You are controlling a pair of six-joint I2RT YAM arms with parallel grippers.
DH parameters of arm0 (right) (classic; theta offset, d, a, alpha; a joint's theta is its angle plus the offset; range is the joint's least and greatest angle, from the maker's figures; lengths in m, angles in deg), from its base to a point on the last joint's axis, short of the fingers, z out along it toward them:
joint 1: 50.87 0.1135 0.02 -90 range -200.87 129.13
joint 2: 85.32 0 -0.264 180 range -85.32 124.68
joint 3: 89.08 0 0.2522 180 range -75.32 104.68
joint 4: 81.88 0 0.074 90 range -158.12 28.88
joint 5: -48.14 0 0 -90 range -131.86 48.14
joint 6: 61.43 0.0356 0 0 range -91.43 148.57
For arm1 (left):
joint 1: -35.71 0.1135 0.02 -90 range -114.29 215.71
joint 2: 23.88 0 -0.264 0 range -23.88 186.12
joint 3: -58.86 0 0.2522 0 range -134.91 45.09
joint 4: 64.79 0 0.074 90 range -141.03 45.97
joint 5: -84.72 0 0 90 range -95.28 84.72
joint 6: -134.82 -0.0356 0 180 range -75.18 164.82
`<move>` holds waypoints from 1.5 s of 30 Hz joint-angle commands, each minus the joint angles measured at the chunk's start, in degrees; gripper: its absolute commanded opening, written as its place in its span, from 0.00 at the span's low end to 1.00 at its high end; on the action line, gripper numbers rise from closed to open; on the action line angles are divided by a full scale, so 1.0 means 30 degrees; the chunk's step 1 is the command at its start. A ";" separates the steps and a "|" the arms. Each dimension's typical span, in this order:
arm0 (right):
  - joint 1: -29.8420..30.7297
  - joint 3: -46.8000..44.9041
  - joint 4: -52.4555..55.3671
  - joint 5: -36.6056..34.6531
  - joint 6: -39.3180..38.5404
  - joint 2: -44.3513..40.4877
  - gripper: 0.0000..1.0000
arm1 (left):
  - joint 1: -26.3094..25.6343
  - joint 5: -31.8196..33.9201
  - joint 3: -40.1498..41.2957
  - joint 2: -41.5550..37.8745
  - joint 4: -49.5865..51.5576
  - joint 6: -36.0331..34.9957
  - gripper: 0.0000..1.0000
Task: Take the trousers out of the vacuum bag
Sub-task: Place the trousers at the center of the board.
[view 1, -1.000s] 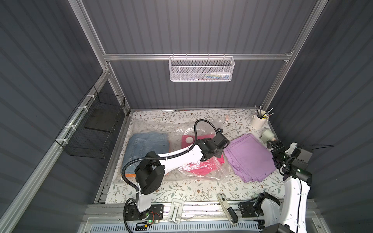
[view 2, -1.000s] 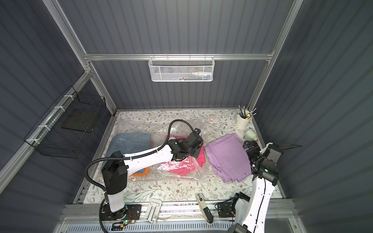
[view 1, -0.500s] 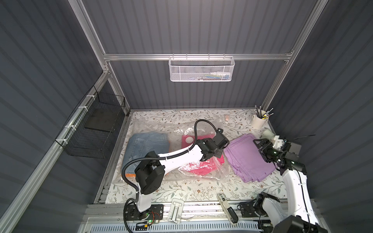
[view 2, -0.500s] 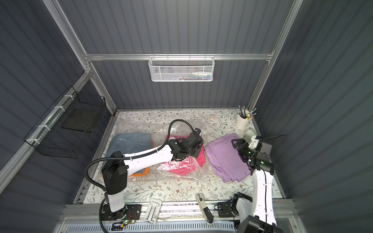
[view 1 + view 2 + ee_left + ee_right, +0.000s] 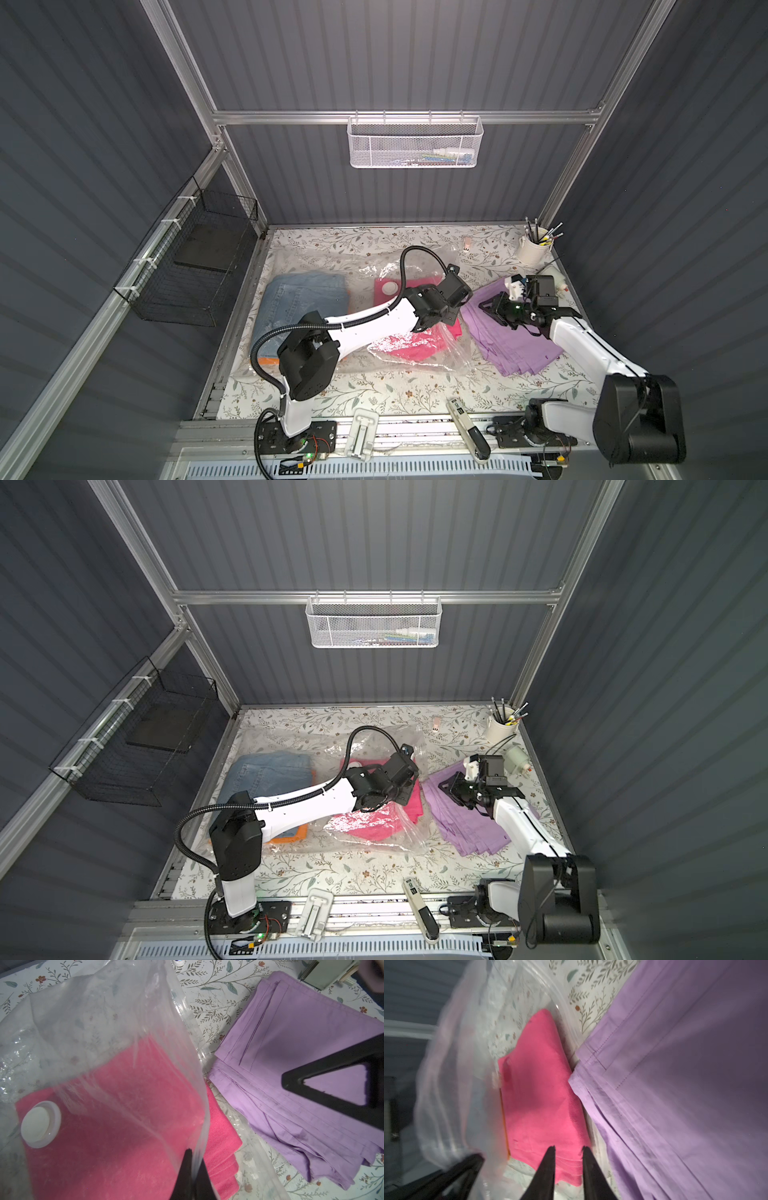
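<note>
Clamped left gripper (image 5: 193, 1159) jaws on raised upper lip of crinkly clear plastic vacuum bag (image 5: 93, 1022). Hovered right gripper (image 5: 568, 1148), jaws narrowly apart, at folded hot pink trousers (image 5: 542, 1088) in its mouth. Probably called for deep whole-stack pinch, level pull.

The flat tabletop cloth (image 5: 415, 390) is white, printed with grey-green leafy sprigs and small rust-brown flowers. The clear crinkly plastic vacuum bag (image 5: 332, 266) has a round white valve disc (image 5: 40, 1124) over the hot pink folded trousers (image 5: 116, 1105), with light blue denim folded trousers (image 5: 299, 295) and a bright orange folded garment edge (image 5: 266, 360) at its left. The plain lilac folded trousers (image 5: 515, 345) on the right show darker stitch lines.
</note>
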 commanded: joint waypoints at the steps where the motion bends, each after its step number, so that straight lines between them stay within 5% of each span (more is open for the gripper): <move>1: 0.0710 -0.0108 -0.0921 -0.0594 -0.0352 0.1121 0.21 | -0.0035 0.0375 -0.0320 -0.0377 0.0480 -0.0276 0.00; 20: 0.1412 0.1445 -0.1848 -0.3085 -0.0104 0.6981 0.21 | -0.0005 0.0631 -0.0351 -0.0356 0.0696 -0.0296 0.00; 45: 0.1377 0.7032 0.0064 -0.5492 0.0132 1.0248 0.25 | -0.0002 0.1886 0.0589 -0.2018 0.1210 -0.0306 0.00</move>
